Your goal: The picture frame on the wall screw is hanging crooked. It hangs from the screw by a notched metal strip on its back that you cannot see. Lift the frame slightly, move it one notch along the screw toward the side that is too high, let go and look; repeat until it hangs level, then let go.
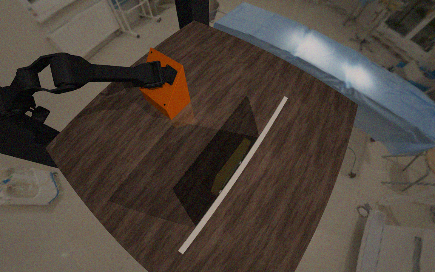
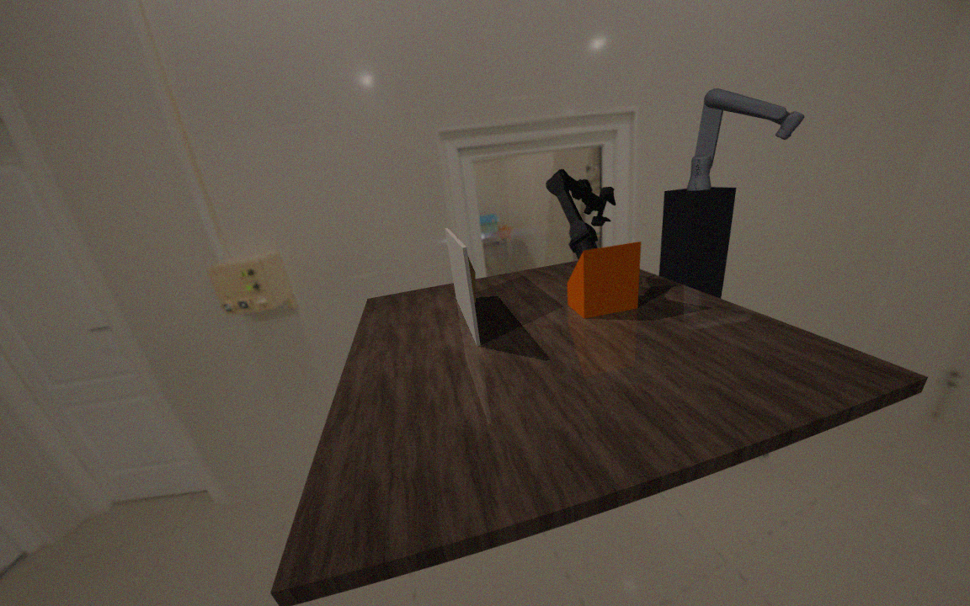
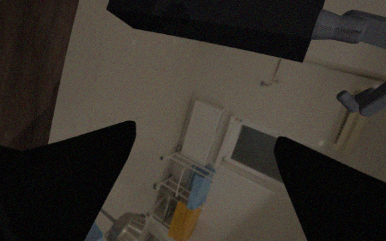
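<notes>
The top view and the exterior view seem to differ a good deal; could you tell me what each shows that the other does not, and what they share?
Only the top view shows the yellowish picture frame, in shadow against the white wall panel, and a blue-draped bed.

Only the exterior view shows a grey arm on a black pedestal, and that the panel stands upright, its frame side hidden.

Both show the wooden table, the orange block and the black arm with its open gripper, far from the frame.

Olive-yellow picture frame (image 1: 231, 165) – against the white wall panel (image 1: 246, 162) – shadowed.
</notes>
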{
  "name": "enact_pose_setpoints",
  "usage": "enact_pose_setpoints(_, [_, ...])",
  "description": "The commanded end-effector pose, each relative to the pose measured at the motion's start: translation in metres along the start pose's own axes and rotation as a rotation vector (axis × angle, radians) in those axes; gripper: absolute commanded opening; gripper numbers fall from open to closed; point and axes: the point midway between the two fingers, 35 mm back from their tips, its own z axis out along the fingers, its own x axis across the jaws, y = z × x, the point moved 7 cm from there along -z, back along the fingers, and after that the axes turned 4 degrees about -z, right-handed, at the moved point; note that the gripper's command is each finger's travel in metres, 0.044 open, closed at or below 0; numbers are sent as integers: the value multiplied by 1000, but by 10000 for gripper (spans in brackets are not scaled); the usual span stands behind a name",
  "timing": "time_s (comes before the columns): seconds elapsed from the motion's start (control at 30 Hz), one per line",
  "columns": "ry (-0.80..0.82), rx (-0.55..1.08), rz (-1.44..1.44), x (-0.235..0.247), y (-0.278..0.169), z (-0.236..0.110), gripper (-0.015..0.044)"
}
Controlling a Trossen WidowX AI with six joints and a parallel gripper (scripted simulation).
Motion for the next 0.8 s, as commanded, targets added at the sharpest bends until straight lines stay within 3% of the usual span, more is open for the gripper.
enact_pose_setpoints(0.0, [3,-2,0,2,1,-1,374])
enact_pose_setpoints(0.17, [88,-80,31,44,27,-31,260])
enact_pose_setpoints(0.47, [353,-371,195,131,91,-108,260])
enact_pose_setpoints(0.77, [698,-612,349,202,114,-213,260])
